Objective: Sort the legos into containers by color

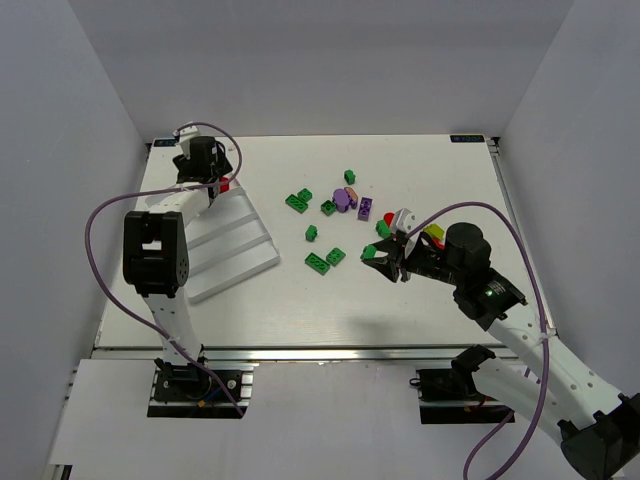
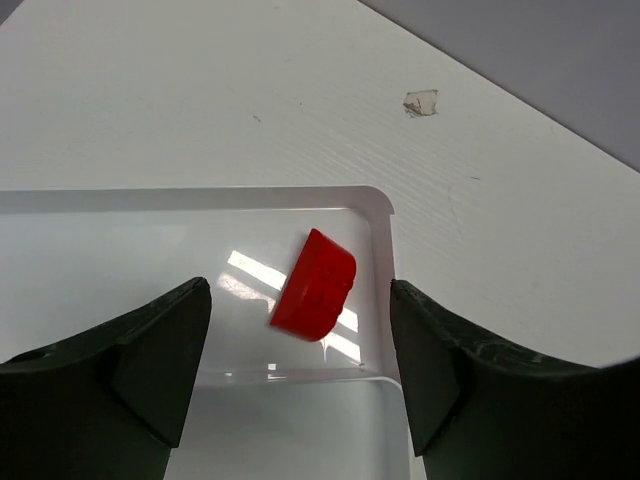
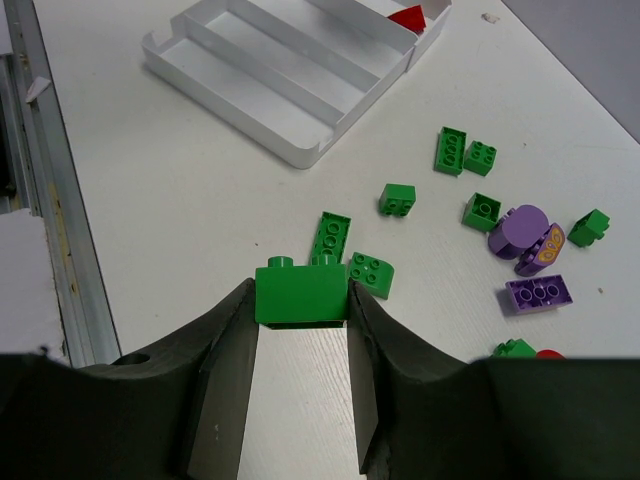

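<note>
Left gripper hangs open over the far compartment of the tray, red brick lying inside. Right gripper is clenched on a green brick, right of the tray; recommend placing it in a separate compartment, released low.

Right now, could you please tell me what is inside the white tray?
In the white tray, one red brick lies in the end compartment, below the open left gripper. The other compartments show no bricks; the left arm covers part of the tray from above.
</note>
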Robot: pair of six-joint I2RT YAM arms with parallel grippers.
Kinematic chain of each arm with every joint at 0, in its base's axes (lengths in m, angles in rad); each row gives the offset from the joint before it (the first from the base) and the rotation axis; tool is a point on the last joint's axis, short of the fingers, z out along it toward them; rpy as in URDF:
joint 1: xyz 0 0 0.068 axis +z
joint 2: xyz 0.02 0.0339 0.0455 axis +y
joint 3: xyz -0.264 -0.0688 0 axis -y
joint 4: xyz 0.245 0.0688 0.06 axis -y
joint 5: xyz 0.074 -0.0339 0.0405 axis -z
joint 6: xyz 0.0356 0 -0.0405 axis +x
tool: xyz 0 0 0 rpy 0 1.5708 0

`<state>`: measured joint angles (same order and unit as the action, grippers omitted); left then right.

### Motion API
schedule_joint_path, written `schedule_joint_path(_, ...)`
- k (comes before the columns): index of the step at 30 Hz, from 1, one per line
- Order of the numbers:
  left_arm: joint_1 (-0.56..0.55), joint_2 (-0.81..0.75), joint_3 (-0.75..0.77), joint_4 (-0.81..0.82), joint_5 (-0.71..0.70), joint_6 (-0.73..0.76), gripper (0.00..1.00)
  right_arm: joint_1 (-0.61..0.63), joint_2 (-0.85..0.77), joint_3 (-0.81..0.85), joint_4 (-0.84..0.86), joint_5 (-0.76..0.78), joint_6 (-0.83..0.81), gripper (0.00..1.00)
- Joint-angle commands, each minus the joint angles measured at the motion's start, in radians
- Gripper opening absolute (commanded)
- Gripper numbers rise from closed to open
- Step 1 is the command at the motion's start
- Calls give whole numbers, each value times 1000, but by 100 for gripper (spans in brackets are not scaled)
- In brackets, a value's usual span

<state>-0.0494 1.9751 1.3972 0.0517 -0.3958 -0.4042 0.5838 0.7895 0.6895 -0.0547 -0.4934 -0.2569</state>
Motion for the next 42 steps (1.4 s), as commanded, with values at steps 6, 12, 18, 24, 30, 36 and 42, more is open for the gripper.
schedule_joint_path(6,6,-91,17,-46,46,1,78,4,-10,-2,38,-8,2,0)
schedule_joint_path(12,14,-362,-194,89,326,-71,22,65,124,48,38,25,-13,0)
schedule_joint_path(18,17,-606,-363,134,491,-189,58,120,521,366,-19,62,-62,0)
schedule_joint_path(24,17,-749,-452,126,580,-188,66,168,1011,873,-193,49,-97,0)
schedule_joint_path(30,26,-941,-546,162,601,-228,68,289,1359,1344,-282,125,-191,0)
schedule_joint_path(36,26,-1134,-616,131,469,-189,82,344,1471,1387,-78,176,-187,0)
schedule_joint_path(42,26,-1194,-630,122,439,-168,82,344,1588,1443,88,303,-61,0)
